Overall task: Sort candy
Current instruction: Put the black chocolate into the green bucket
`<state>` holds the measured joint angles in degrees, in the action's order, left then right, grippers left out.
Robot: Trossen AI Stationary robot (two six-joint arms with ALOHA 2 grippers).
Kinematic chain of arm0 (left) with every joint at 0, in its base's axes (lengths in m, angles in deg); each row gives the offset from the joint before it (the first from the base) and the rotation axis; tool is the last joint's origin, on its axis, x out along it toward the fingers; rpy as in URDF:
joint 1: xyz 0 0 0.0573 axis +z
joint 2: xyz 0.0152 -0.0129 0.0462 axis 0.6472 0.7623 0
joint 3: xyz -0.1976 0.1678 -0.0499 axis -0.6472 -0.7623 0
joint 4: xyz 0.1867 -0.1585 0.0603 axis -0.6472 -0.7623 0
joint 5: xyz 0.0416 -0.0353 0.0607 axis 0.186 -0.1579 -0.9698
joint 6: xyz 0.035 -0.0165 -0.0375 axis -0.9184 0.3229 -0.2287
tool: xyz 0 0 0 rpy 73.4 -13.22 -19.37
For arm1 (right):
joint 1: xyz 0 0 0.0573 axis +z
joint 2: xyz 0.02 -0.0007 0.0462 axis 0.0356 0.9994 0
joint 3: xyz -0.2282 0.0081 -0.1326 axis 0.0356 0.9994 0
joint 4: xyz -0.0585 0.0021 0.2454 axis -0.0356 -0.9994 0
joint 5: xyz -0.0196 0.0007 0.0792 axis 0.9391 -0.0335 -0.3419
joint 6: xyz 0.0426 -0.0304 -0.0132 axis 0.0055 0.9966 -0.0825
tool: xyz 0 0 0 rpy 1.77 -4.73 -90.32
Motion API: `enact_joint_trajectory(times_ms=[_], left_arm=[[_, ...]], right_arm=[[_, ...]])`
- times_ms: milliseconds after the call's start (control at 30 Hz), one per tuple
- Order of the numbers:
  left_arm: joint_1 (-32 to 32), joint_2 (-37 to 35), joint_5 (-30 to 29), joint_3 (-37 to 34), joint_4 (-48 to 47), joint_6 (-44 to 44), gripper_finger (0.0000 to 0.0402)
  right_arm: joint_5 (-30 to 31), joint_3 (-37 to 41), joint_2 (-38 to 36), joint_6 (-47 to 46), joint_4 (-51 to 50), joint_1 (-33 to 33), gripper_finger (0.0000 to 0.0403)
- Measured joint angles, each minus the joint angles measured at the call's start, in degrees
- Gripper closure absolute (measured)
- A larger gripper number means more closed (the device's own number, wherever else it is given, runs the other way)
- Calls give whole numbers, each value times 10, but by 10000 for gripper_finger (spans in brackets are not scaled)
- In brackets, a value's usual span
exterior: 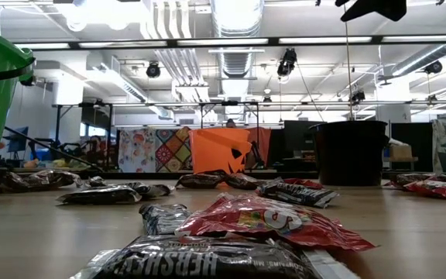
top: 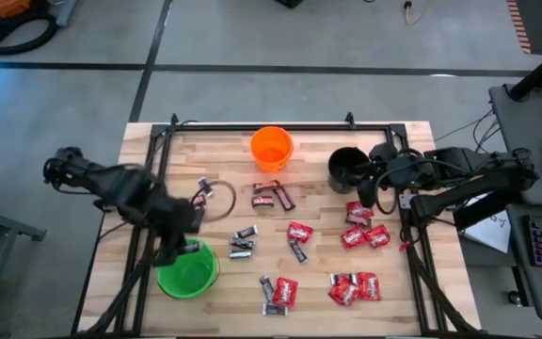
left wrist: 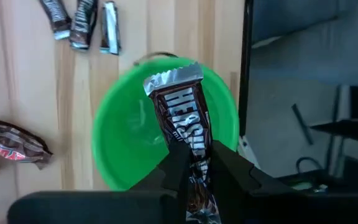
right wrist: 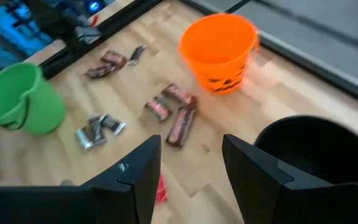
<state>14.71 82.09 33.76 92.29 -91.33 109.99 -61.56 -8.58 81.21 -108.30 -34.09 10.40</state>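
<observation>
Now the left claw grips a dark bar above the green cup at the table's near left, seemingly to drop it in. Right claw hangs open, empty, beside the black cup; other candy lies scattered.

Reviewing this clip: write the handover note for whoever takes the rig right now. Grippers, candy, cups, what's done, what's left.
Left gripper: shut on a dark brown Hershey's mini bar, held over the green plastic cup at the table's front left; not yet dropped.
Right gripper: open, empty, beside the black cup.
Orange pumpkin-face cup: at the back centre.
Done: cannot tell what the cups hold.
Left: red square packets, dark mini bars and reddish-brown bars lie loose on the wooden table.
</observation>
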Motion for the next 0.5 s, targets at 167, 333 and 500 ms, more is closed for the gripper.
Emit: enact_joint_trajectory(times_ms=[167,333,500], left_arm=[[-72,9,-36,-15,2,28,365],[-101,9,-41,-37,18,37,365],[-104,9,-50,-42,18,37,365]], right_arm=[[-45,0,0,-32,0,0,236],[-103,0,0,-68,0,0,236],[-119,0,1,-89,0,13,236]])
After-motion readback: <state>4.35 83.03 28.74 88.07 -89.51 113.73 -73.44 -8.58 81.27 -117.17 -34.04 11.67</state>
